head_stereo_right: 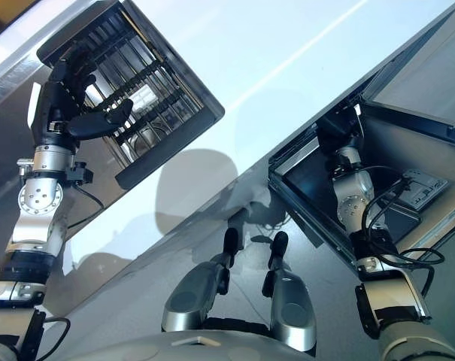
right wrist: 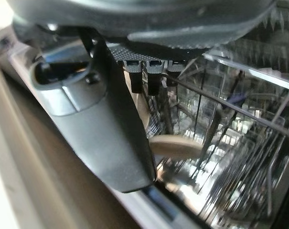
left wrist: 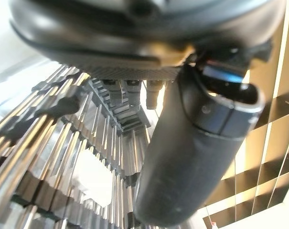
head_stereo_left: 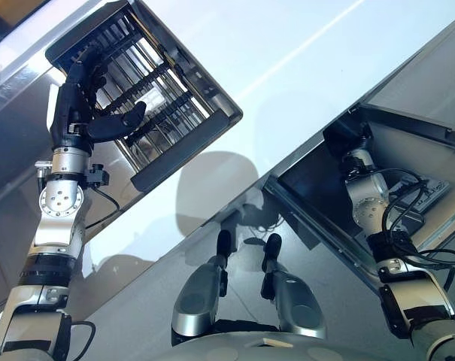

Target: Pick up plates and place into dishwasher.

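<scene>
Right hand [right wrist: 106, 138], fingers straight and empty, reaches into the dishwasher [head_stereo_left: 325, 188] at right. At upper left, the left hand [head_stereo_left: 88, 98], relaxed, hovers over a drying rack [head_stereo_left: 174, 98].

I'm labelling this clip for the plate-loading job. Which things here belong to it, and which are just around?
Job: left hand, dish rack, right hand, dishwasher, its wire basket.
Just around: white counter, grey socket box.
</scene>
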Tool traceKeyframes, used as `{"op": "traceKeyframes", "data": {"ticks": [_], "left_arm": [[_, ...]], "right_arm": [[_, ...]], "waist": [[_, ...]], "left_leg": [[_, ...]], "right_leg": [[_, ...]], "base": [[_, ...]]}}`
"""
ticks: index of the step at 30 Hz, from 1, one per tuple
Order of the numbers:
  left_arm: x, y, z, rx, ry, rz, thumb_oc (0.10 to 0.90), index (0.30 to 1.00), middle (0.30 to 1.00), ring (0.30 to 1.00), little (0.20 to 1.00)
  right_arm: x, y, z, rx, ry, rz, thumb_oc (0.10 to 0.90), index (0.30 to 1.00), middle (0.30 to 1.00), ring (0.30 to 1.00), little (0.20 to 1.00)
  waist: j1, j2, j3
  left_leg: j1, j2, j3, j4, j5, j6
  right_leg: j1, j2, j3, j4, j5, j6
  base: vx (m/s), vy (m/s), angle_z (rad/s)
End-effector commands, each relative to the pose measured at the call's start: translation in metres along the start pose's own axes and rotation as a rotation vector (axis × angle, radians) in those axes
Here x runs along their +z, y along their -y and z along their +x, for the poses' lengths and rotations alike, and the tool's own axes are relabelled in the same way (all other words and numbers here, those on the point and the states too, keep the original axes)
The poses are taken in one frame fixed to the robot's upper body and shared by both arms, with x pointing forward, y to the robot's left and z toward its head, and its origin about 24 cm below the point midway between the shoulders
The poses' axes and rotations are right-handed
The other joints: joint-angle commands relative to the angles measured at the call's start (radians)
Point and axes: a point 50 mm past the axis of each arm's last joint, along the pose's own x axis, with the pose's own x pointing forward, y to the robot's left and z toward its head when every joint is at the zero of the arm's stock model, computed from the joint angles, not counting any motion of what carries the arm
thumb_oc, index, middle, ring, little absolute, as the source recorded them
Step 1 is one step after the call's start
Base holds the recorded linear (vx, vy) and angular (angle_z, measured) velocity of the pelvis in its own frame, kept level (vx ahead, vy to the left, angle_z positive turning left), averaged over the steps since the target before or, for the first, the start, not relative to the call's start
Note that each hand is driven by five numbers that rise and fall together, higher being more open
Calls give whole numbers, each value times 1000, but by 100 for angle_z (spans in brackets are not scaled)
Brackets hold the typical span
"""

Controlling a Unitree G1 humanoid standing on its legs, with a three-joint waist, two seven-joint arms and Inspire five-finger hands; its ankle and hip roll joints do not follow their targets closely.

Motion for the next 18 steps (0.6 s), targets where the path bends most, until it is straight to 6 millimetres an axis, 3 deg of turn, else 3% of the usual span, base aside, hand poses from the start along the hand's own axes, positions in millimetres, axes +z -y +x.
{"op": "traceKeyframes", "data": {"ticks": [1,5,9,13,18], "left_arm": [[3,1,-33,35,56,-22,800,900,900,900,900],[1,-9,-46,86,46,-15,800,900,900,900,900],[0,-20,-58,127,39,-7,800,900,900,900,900],[-2,-29,-63,163,23,-5,800,900,900,900,900],[-4,-31,-59,162,10,-2,800,900,900,900,900]], "right_arm": [[93,-37,-14,28,580,-195,800,900,900,900,900],[87,25,-36,-215,584,-351,800,900,900,900,900],[76,82,-61,-409,512,-332,800,900,900,900,900],[63,119,-82,-565,465,-217,800,900,900,900,900],[42,151,-96,-724,350,-163,800,900,900,900,900]], "waist": [[19,-55,-118],[-20,-66,-132],[-58,-81,-148],[-91,-91,-170],[-114,-94,-193]], "left_leg": [[-27,-67,41,84,-122,56],[6,-65,67,63,-131,63],[33,-59,95,46,-140,69],[60,-57,118,20,-146,72],[84,-58,148,1,-152,76]], "right_leg": [[-43,9,38,203,-188,28],[-27,13,60,191,-181,45],[-16,20,83,174,-170,65],[-6,28,115,152,-157,83],[3,31,140,133,-142,101]], "base": [[-7,128,10],[-11,91,-3],[-21,53,-25],[-21,43,-30],[-35,22,-20]]}}
